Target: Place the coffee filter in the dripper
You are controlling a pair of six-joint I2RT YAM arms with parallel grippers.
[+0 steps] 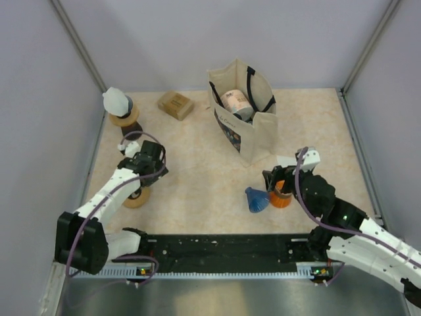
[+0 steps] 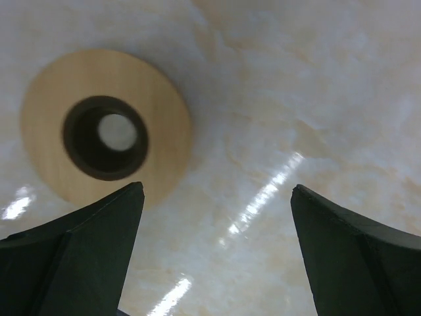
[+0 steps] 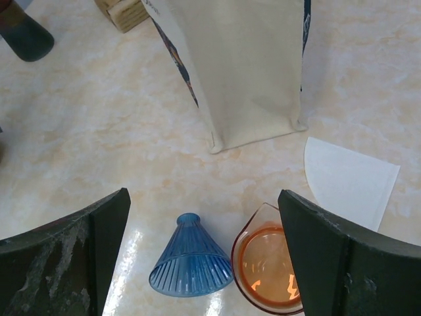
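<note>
A white paper coffee filter (image 3: 345, 181) lies flat on the table, right of the cloth bag; the top view shows only its edge (image 1: 287, 160). A blue ribbed cone dripper (image 3: 191, 260) lies on its side, with an orange glass dripper (image 3: 266, 266) upright right beside it; both also show in the top view, blue (image 1: 256, 199) and orange (image 1: 281, 199). My right gripper (image 3: 202, 197) is open and empty above these two, its right finger over the orange one. My left gripper (image 2: 217, 217) is open and empty over bare table, beside a wooden ring (image 2: 105, 135).
A cream cloth bag (image 1: 245, 115) holding a roll stands at the back centre. A brown box (image 1: 175, 105) lies to its left. A white cone on a wooden stand (image 1: 118, 105) is at the back left. The wooden ring (image 1: 137, 196) lies near the left arm.
</note>
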